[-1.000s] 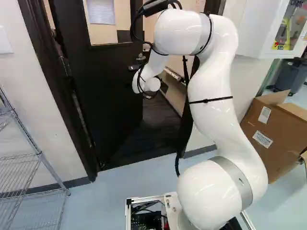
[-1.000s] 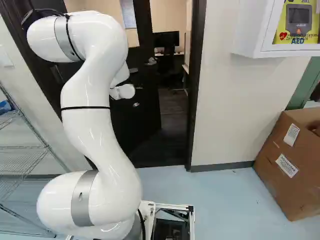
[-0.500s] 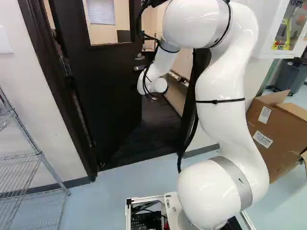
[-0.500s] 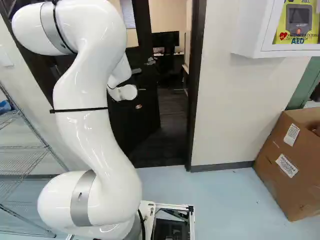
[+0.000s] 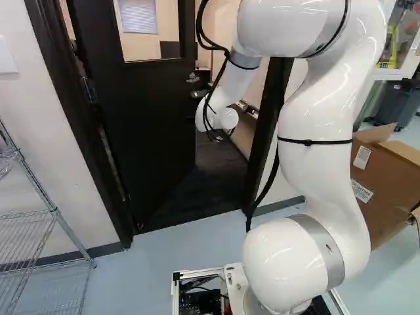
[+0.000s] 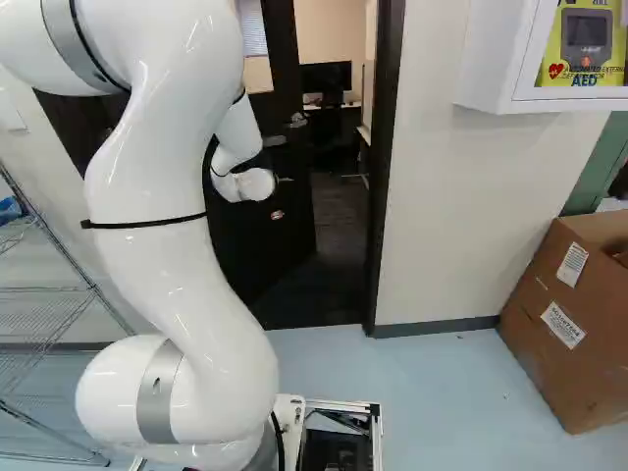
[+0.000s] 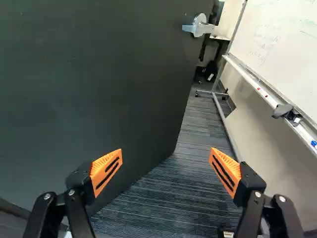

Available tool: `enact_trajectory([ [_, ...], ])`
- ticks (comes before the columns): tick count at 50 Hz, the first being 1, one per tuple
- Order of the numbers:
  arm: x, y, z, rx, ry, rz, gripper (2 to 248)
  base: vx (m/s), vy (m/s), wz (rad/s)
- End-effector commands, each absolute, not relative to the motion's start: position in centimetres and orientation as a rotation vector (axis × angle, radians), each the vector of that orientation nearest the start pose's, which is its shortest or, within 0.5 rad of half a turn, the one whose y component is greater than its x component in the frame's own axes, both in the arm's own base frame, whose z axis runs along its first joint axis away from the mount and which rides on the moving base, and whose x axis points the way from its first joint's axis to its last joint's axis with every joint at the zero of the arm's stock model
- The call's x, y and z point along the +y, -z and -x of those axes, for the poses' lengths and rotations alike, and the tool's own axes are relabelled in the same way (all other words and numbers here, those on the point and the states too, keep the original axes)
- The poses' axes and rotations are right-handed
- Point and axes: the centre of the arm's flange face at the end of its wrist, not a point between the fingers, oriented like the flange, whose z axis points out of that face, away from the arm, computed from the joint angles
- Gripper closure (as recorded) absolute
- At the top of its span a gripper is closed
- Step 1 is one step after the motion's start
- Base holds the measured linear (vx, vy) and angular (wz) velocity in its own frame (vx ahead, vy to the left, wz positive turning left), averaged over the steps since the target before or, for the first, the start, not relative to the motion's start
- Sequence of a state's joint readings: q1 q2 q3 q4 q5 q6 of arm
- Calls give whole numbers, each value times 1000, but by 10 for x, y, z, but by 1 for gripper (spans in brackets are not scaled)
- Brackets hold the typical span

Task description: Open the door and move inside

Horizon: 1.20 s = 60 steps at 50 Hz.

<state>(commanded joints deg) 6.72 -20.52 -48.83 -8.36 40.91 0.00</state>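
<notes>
Standing ajar, door (image 5: 147,125) swung inward ahead of the base (image 5: 197,295), handle (image 7: 199,27) ungripped beyond the gripper (image 7: 166,161), its fingers spread wide on nothing; opening partly done by my reckoning, wider push and drive through left.

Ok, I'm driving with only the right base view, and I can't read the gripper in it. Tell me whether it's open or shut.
Observer: The wrist view shows the gripper open, with nothing held.
Operator: Now tell me where the handle lies from the gripper.
Observer: The lever handle on the door is out ahead of the gripper, beyond its reach of grasp as it stands, with nothing touching it.
Operator: Report what lines the way in, opposite the door.
Observer: A whiteboard, with a dark object on its tray.
</notes>
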Motion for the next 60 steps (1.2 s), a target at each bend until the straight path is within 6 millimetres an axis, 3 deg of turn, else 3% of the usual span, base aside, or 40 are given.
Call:
enact_trajectory([
  [60, 4, -400, -439, -19, 1729, 2617, 3, 0, 0, 0],
])
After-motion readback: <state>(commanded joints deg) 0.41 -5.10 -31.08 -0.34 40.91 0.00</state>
